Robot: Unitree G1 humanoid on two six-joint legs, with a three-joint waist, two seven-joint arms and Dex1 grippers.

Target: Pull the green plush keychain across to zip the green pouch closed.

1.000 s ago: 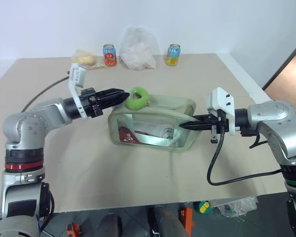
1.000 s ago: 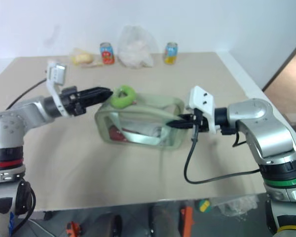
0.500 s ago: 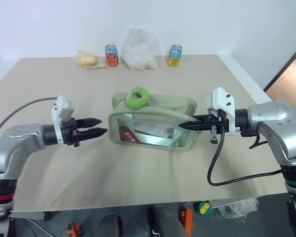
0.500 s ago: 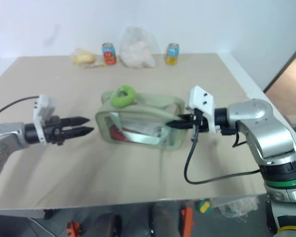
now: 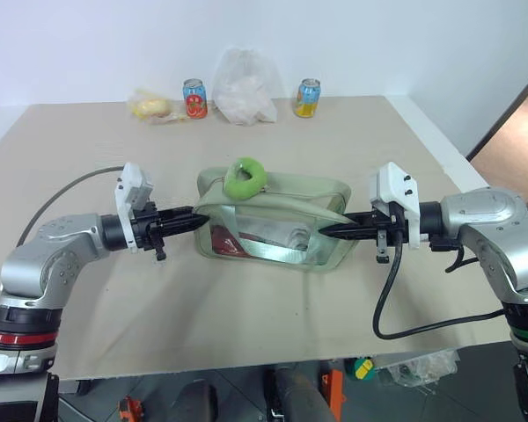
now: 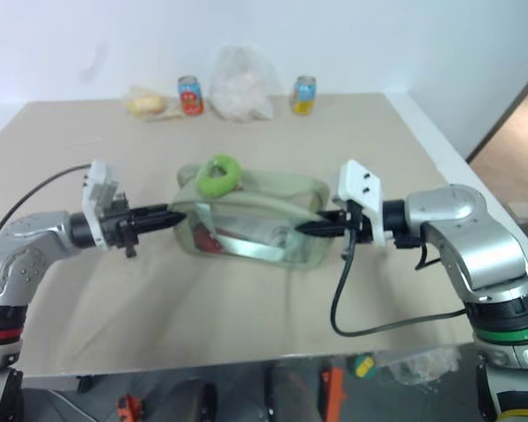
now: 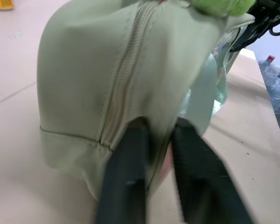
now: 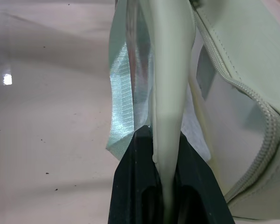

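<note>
Pouch fabric is pinched at both ends. The green pouch (image 5: pixel 273 224) stands near the middle of the tan surface (image 5: pixel 246 308), its clear front panel showing red and silvery contents. The left gripper (image 5: pixel 194 223) has its jaws closed on the pouch's left end, beside the zipper seam in the left wrist view. The right gripper (image 5: pixel 320 232) has its jaws clamped on a pale green strap (image 8: pixel 170 93) at the right end. The green plush keychain (image 5: pixel 244 177) rests on the pouch's top, toward its left end, touched by neither gripper.
</note>
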